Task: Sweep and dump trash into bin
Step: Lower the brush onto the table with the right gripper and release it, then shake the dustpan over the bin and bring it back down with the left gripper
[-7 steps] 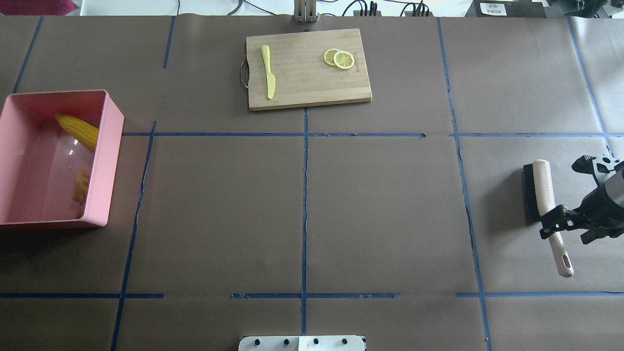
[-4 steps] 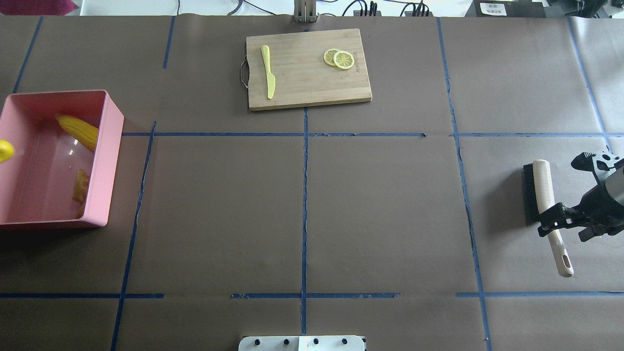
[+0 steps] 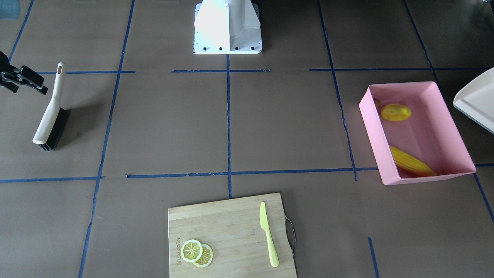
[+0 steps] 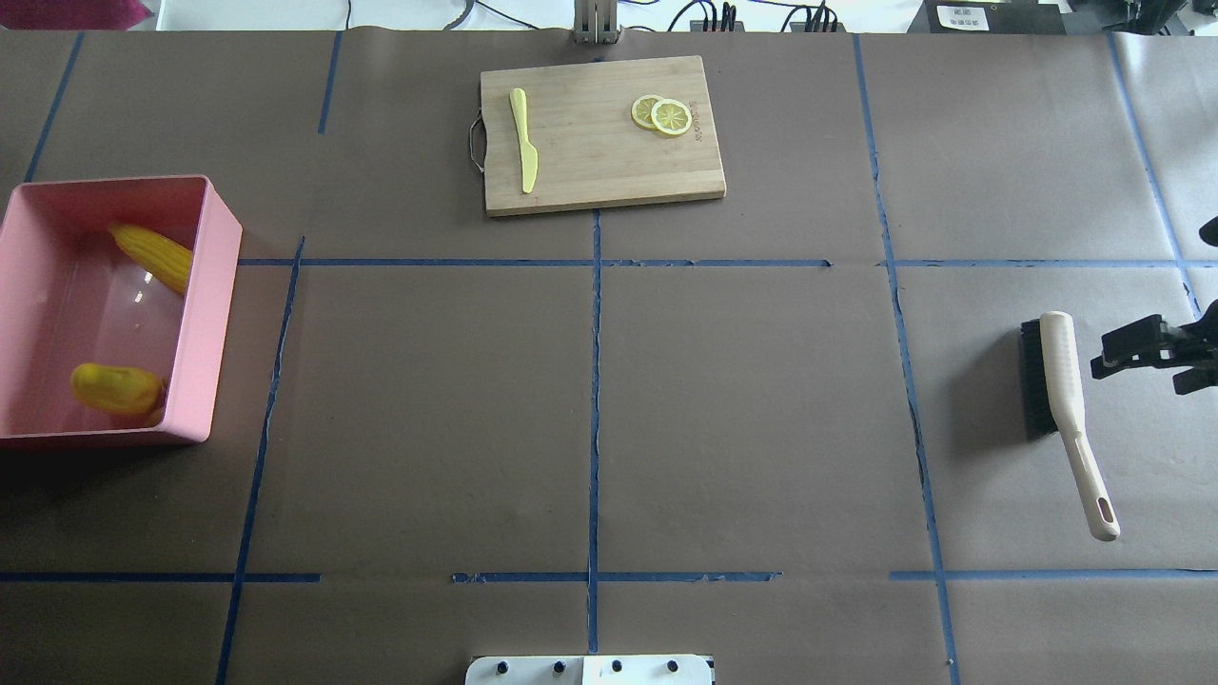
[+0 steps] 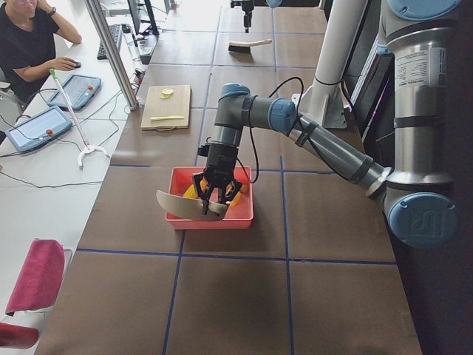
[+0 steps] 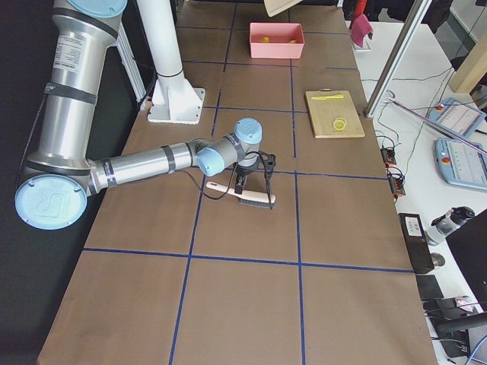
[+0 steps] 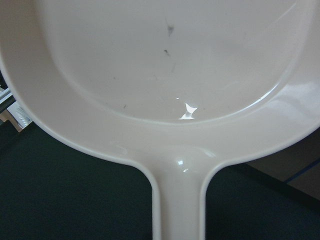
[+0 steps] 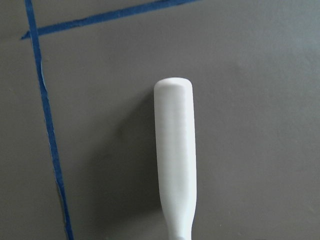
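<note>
Bin point(image 4: 205, 285) sits at the desk's point(image 4: 590, 400) left end w/ corn cob point(image 4: 152, 255) at its far side and potato-like lump point(image 4: 116, 388) at its near side. Ginger root point(image 3: 376, 103) is mostly hidden beside the lump. Left end effector point(image 5: 216, 194) hangs over the bin w/ its fingers closed on the tilted dustpan. Right end effector point(image 4: 1145, 373) has fingers spread, holding nothing, raised well above the brush point(image 4: 1061, 381), which lies on the desk. Cutting board point(image 4: 599, 162) carries knife point(image 4: 523, 143) and lemon slices point(image 4: 663, 115).

Opposed overhead, front; wrists seemingly close-up.
</note>
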You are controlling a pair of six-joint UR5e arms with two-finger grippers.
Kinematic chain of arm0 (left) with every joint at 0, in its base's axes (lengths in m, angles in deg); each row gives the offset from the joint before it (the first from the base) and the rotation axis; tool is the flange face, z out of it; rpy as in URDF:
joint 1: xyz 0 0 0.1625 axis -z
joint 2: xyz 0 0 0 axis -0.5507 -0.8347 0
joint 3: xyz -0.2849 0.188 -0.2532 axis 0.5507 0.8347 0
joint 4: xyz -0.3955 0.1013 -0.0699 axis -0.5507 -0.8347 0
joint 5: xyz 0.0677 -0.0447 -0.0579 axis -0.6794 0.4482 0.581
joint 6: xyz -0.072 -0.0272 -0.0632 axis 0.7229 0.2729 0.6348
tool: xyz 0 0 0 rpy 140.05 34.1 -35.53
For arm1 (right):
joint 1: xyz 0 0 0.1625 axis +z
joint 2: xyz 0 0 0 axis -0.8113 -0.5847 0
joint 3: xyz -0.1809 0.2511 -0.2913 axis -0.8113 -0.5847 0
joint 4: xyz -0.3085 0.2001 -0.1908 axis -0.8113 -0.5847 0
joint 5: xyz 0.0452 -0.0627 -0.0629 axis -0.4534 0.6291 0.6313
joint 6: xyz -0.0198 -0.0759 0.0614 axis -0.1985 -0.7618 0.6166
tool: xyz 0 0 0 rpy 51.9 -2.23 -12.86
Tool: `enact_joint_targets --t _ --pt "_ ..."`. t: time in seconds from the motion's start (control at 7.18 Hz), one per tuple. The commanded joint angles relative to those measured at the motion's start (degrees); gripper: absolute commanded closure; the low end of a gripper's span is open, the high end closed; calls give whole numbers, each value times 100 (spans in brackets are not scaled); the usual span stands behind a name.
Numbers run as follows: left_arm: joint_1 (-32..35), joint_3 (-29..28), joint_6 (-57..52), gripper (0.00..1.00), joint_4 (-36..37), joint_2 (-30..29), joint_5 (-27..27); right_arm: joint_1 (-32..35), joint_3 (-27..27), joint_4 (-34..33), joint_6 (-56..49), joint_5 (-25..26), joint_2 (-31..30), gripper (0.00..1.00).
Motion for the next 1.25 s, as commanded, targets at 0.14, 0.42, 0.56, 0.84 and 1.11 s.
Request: enact_joint_targets --t 0.14,0.42,0.56,0.84,1.11 --pt "0 164 10 92 -26 -162 839 713 100 -26 -447 123 95 0" --pt "0 453 63 92 0 -312 1683 1318 -240 -123 -2137 97 87 0" --pt "0 489 81 92 0 -330 2141 1487 -425 -436 -2808 88 95 0" --pt "0 472 177 93 -9 -645 3064 1926 -479 -1847 -4397 88 594 0" --pt "-9 472 283 93 -79 -874 4057 2400 -942 -2057 -5552 45 544 0"
